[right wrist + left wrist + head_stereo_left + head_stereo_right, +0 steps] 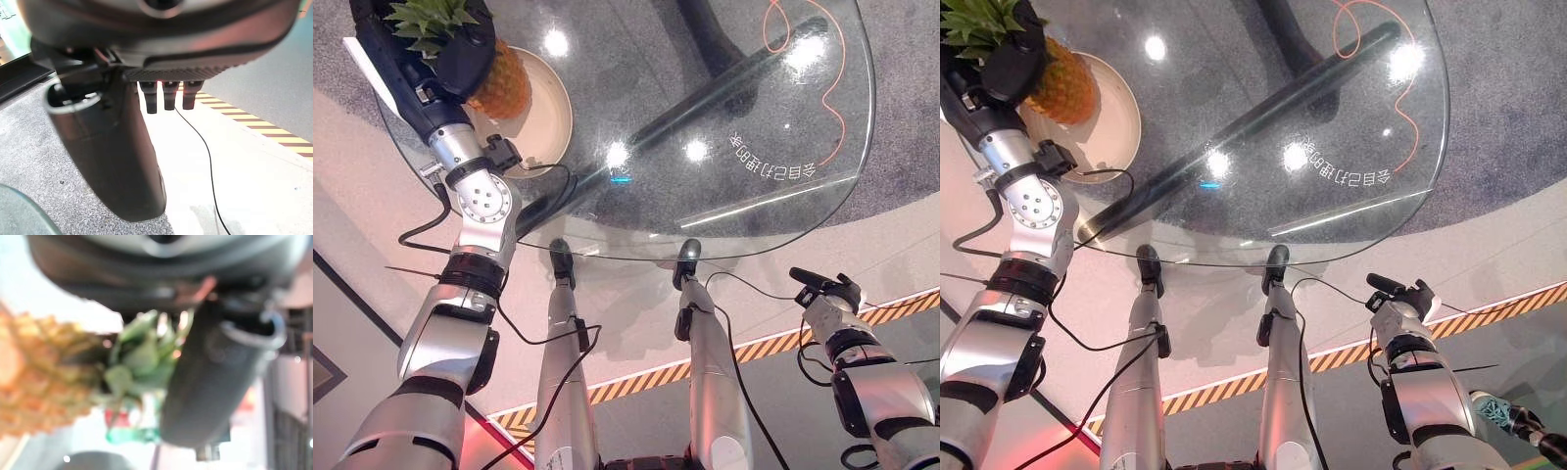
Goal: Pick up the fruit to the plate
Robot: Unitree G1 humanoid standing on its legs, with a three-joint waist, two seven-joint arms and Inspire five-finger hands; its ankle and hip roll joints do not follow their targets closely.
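Gripping the pineapple (pixel 499 83) by its leafy crown, the left robot hand (pixel 460 49) has its dark fingers wrapped around the green top, with the fruit's body over the plate (pixel 543 122). It looks nearly done; only setting down and letting go seem left. The plate sits close to the glass desk (pixel 724 117) edge, so room on that side is tight. The right robot hand (pixel 822 289) hangs below the desk, fingers straight.
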